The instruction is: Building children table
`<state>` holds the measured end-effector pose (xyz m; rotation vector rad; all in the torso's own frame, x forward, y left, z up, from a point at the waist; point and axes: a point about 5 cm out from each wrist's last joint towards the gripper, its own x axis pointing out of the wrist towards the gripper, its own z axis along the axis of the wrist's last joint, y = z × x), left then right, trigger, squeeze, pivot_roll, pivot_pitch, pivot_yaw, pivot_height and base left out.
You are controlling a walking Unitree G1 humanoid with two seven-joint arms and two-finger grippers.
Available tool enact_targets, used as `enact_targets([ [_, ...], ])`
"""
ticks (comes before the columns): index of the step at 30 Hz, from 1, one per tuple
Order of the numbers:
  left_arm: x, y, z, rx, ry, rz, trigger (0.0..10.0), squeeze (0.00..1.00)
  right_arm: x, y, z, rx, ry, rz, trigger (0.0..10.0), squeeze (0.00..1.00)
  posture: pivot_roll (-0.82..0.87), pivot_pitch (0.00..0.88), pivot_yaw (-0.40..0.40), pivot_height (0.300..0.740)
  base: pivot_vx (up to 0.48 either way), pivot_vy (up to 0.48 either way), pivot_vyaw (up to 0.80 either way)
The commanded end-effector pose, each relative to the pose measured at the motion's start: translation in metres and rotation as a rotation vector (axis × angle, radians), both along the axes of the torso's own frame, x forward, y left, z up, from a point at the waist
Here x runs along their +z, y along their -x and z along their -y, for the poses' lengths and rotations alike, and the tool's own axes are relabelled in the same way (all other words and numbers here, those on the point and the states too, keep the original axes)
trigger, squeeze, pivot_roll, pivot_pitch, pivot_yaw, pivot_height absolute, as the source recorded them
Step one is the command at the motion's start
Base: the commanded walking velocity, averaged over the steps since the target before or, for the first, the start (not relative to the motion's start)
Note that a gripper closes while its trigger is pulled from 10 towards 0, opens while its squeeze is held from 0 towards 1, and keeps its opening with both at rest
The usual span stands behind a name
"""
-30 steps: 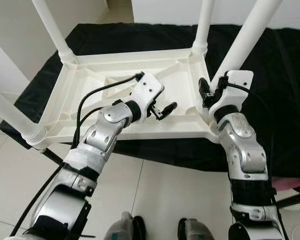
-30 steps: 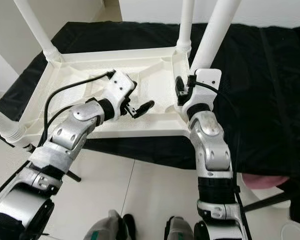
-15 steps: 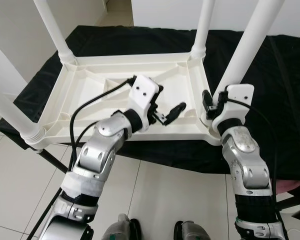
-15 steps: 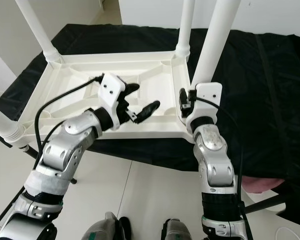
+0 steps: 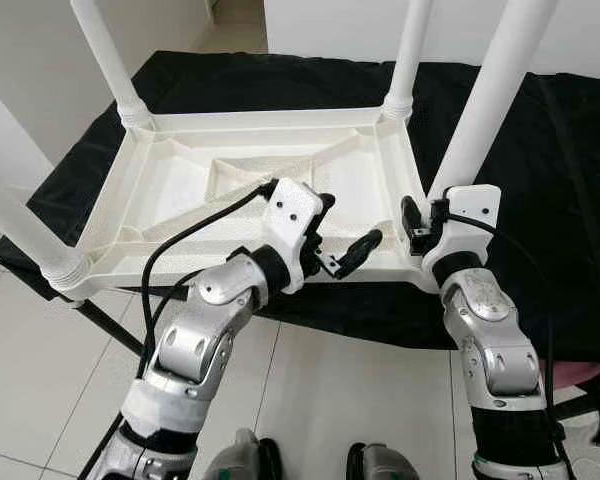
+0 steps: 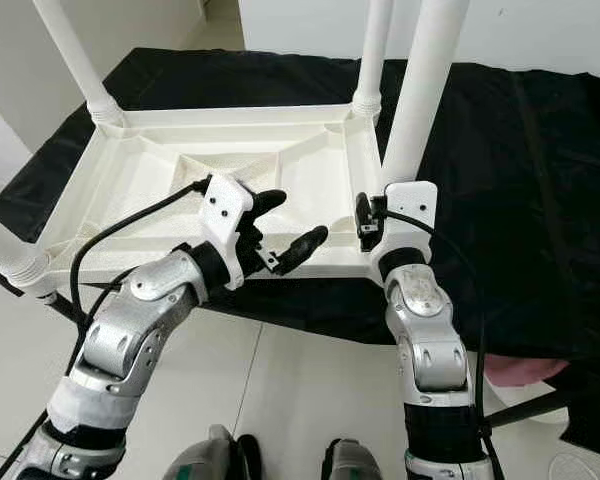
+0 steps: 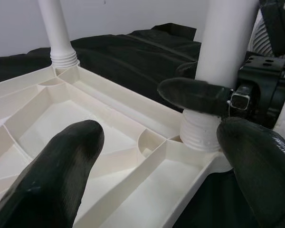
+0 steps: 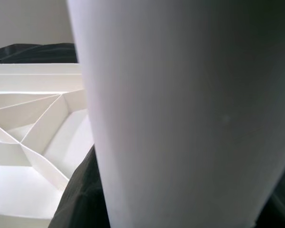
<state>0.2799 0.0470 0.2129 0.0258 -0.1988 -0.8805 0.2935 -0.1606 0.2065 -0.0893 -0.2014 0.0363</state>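
Black fingers of the left gripper (image 5: 342, 240) stand spread apart over the near right part of the white plastic table (image 5: 180, 200), holding nothing; its silver arm reaches forward from the lower left. The right gripper (image 5: 420, 222) sits against the base of the near right leg (image 5: 485, 105), pressed close to that white tube, but I cannot tell whether its fingers clamp it. The table lies upside down on a black cloth (image 5: 570, 180), its ribbed underside facing up, its hollow compartments bare. Four white legs rise from the corner sockets: far left leg (image 5: 105, 55), far right leg (image 5: 408, 50), near left leg (image 5: 20, 225). Pale floor tiles (image 5: 330, 400) lie below
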Motion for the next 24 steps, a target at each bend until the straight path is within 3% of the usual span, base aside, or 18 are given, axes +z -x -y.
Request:
enact_targets([
  [1, 0.000, -0.005, -0.009, 0.124, 0.028, 0.002, 10.0, 0.00, 0.001, 0.000, -0.001, 0.000, -0.025, 0.023, 10.0, 0.00, -0.09, 0.126, 0.074, 0.740, 0.000, 0.000, 0.00],
  [5, -0.002, -0.018, -0.021, 0.251, 0.103, -0.037, 10.0, 0.00, 0.001, -0.003, -0.007, 0.015, -0.077, 0.069, 10.0, 0.00, -0.09, 0.125, 0.077, 0.740, 0.000, 0.000, 0.00],
  [7, -0.002, -0.018, -0.021, 0.251, 0.103, -0.037, 10.0, 0.00, 0.001, -0.003, -0.007, 0.015, -0.077, 0.069, 10.0, 0.00, -0.09, 0.125, 0.077, 0.740, 0.000, 0.000, 0.00],
  [9, -0.005, -0.028, -0.034, 0.376, 0.176, -0.062, 10.0, 0.00, -0.005, -0.002, -0.015, 0.049, -0.067, 0.083, 10.0, 0.00, -0.12, 0.098, 0.086, 0.740, 0.000, 0.000, 0.00],
  [10, -0.005, -0.028, -0.034, 0.376, 0.176, -0.062, 10.0, 0.00, -0.005, -0.002, -0.015, 0.049, -0.067, 0.083, 10.0, 0.00, -0.12, 0.098, 0.086, 0.740, 0.000, 0.000, 0.00],
  [12, -0.011, -0.033, -0.047, 0.483, 0.201, -0.078, 10.0, 0.00, -0.010, -0.002, -0.021, 0.076, -0.041, 0.096, 10.0, 0.00, -0.12, 0.093, 0.085, 0.740, 0.000, 0.000, 0.00],
  [18, -0.012, -0.035, -0.060, 0.615, 0.130, -0.004, 10.0, 0.00, -0.009, -0.008, -0.023, 0.051, -0.030, 0.110, 10.0, 0.00, -0.11, 0.071, 0.078, 0.740, 0.000, 0.000, 0.00],
  [24, -0.010, -0.038, -0.068, 0.703, 0.136, 0.015, 10.0, 0.00, -0.007, -0.016, -0.029, 0.009, -0.032, 0.093, 10.0, 0.00, -0.10, 0.058, 0.064, 0.740, 0.000, 0.000, 0.00],
])
